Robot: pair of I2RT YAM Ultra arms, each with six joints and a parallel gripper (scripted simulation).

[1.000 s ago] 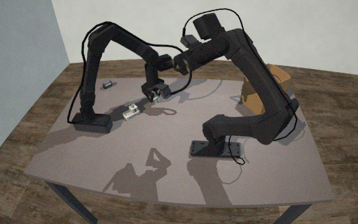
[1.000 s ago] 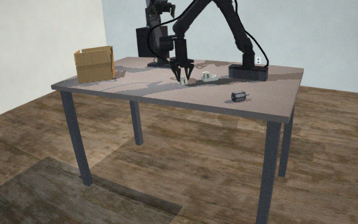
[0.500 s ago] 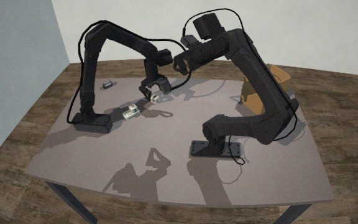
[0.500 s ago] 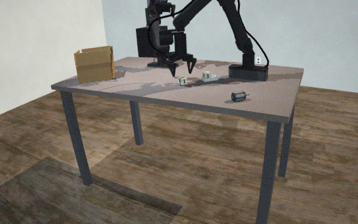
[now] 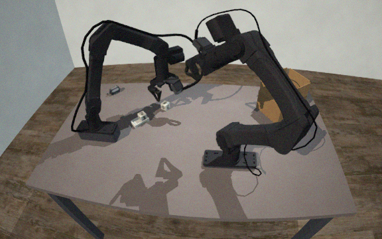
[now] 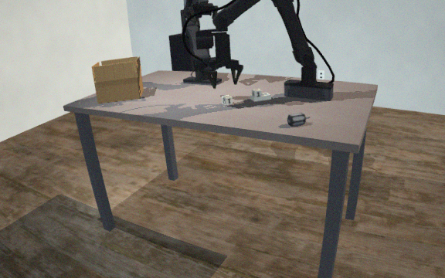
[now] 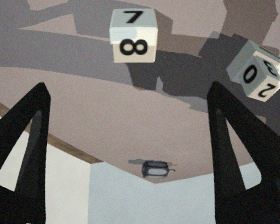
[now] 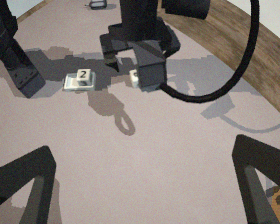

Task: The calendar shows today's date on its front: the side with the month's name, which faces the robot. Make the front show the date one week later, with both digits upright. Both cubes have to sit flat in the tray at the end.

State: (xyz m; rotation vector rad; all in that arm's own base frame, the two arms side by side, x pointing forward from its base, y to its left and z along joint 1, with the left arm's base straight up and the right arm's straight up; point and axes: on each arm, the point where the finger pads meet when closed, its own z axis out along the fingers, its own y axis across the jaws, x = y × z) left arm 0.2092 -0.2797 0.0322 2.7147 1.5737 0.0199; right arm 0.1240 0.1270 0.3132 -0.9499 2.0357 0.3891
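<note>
A loose white cube stands on the table; the left wrist view shows its 7 and a sideways 8, the exterior view a 1. A second cube sits in the pale tray; the right wrist view shows a 2 on it, the left wrist view a 0 and a 2. The month's name cannot be read. My left gripper is open and empty, above the loose cube. My right gripper is open and empty, high above the table.
A cardboard box stands at the table side away from the tray. A small dark-framed object lies near a table edge. In the top view, both forearms come close together above the table.
</note>
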